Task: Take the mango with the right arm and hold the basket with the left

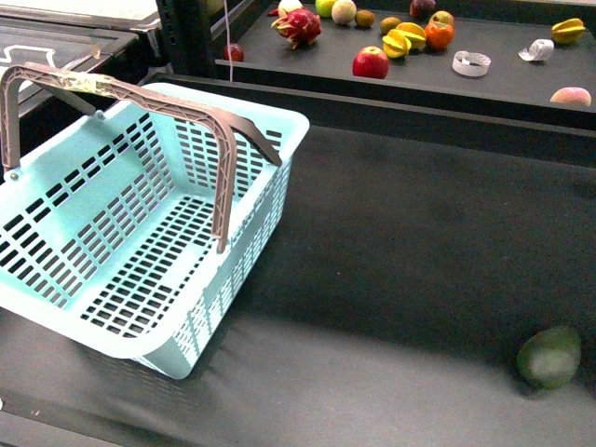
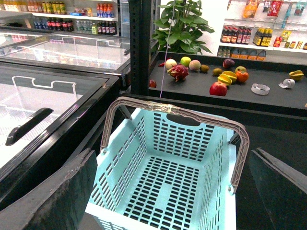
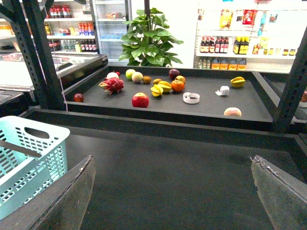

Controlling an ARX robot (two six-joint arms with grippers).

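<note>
The light turquoise basket (image 1: 140, 251) stands empty on the dark table at the left, both brown-grey handles (image 1: 140, 93) up, one wrapped in tape. In the left wrist view the basket (image 2: 168, 177) lies below and between the spread fingers (image 2: 57, 196) of my open, empty left gripper (image 2: 168, 201). My right gripper (image 3: 172, 191) is open and empty over bare dark table, the basket's corner (image 3: 29, 158) beside it. I cannot tell which fruit is the mango: a yellow tapered fruit (image 1: 568, 30) and a pale orange oval fruit (image 1: 570, 96) lie on the far shelf. Neither gripper shows in the front view.
A dark green oval fruit (image 1: 549, 357) lies on the table at the near right. The raised back shelf (image 1: 503, 79) holds a red apple (image 1: 371, 62), a dragon fruit (image 1: 298, 26), cut yellow-orange pieces (image 1: 405, 39) and tape rolls (image 1: 471, 63). A glass-topped freezer (image 2: 48, 96) stands left.
</note>
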